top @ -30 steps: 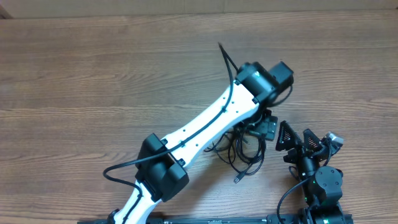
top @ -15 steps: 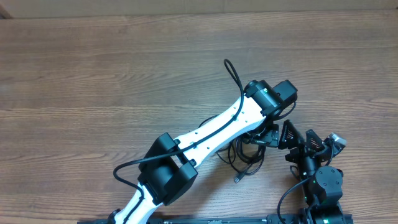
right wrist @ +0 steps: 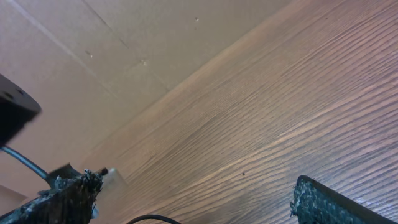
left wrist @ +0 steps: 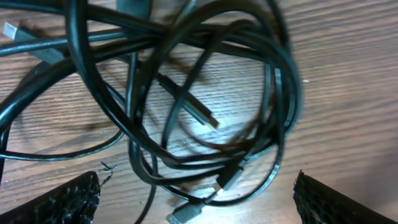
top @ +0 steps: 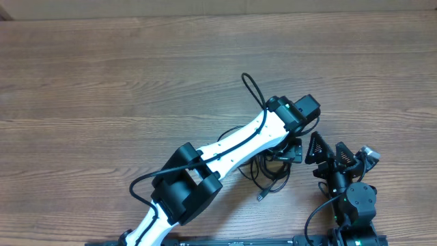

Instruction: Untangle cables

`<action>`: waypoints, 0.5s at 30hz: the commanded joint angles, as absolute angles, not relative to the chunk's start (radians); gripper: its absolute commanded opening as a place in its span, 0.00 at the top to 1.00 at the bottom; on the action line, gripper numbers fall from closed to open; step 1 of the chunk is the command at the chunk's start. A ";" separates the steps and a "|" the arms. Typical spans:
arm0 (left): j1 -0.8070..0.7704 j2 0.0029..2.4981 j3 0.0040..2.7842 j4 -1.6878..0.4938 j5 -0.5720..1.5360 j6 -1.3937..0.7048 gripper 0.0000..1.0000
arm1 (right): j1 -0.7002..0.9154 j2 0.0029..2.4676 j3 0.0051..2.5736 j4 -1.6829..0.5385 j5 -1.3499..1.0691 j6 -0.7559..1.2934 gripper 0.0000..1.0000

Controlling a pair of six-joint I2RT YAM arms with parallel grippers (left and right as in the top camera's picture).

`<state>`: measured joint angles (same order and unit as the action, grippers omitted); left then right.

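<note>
- The left tool (left wrist: 199, 199) hung spread wide over the cables (left wrist: 193, 109), pinching nothing, its fingertips (left wrist: 68, 199) clear of the cords on either side.
- Judged from there, closing straight down would likely have caught several crossing strands at once, since the loops overlapped between the fingers. A lift would then have dragged the whole knot instead of freeing one cord.
- A plug end (left wrist: 227, 180) lay tucked among the loops and might have snagged if its cord were drawn through.
- The right tool (top: 326, 156) was also spread and empty, just beside the bundle. With nothing pinning the heap, a pull could simply have slid it across the tabletop (top: 102, 89).
- The two tools sat near each other, so a careless sideways move risked a bump.
- The left arm (top: 239, 137) reached diagonally from the near edge toward the right of centre, its wrist bent down over the cables and its own thicker wire (top: 254, 89) arching above.
- The right arm (top: 355, 201) sat folded close to its base.
</note>
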<state>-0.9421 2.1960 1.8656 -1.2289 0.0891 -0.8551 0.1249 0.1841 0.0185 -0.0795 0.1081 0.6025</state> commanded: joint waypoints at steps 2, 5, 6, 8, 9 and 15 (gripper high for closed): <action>-0.931 2.206 1.832 -1.191 0.056 -0.868 0.00 | 0.127 0.181 0.009 -0.074 0.112 0.606 0.00; -0.931 2.206 1.812 -1.156 0.033 -0.868 0.01 | 0.127 0.181 0.009 -0.074 0.112 0.606 0.00; -0.929 2.206 1.806 -1.145 0.031 -0.868 0.02 | 0.127 0.181 0.009 -0.074 0.112 0.606 0.00; -0.928 2.206 1.804 -1.135 0.020 -0.868 0.09 | 0.127 0.181 0.009 -0.074 0.112 0.606 0.00; -0.927 2.206 1.804 -1.131 0.015 -0.868 0.12 | 0.127 0.181 0.009 -0.074 0.112 0.606 0.00; -0.925 2.206 1.803 -1.110 0.011 -0.868 0.31 | 0.127 0.181 0.009 -0.074 0.112 0.606 0.00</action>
<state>-0.9333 2.1960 1.8126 -1.1164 0.0330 -0.8631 0.1249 0.1841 0.0185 -0.0788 0.1081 0.6025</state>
